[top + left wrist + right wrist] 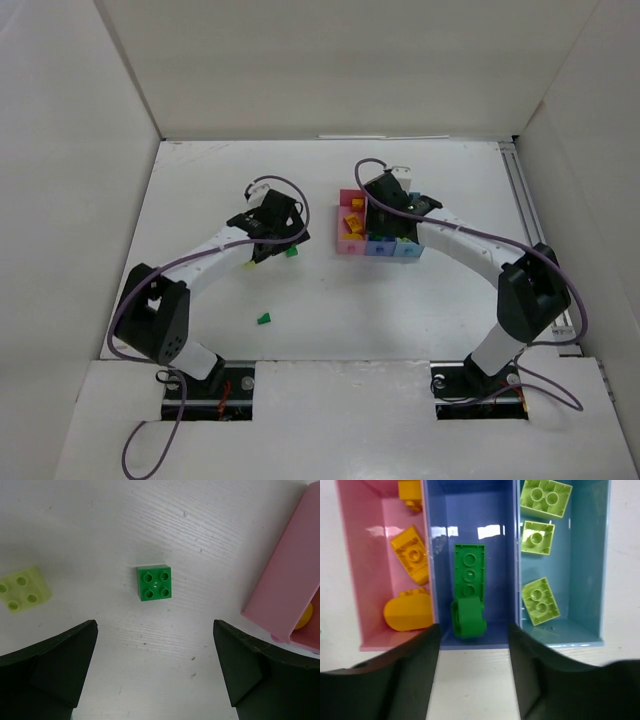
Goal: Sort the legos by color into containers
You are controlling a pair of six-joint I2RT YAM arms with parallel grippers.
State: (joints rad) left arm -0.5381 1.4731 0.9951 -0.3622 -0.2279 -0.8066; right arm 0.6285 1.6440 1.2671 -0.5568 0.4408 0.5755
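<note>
The three joined containers stand right of centre: pink [348,222], medium blue [381,247], light blue [407,249]. In the right wrist view the pink bin [370,580] holds orange-yellow legos [410,555], the medium blue bin [495,555] holds green legos [469,575], and the light blue bin [590,555] holds lime legos [539,600]. My right gripper [388,203] [474,655] is open and empty at the bins' near edge. My left gripper [272,240] [155,635] is open and empty just short of a green 2x2 lego [154,582] [292,252] that lies on the table.
A lime lego [22,589] [247,263] lies left of the green one. Another green lego [264,318] lies nearer the arm bases. The pink bin's corner [290,580] is at the right of the left wrist view. White walls [330,70] enclose the table.
</note>
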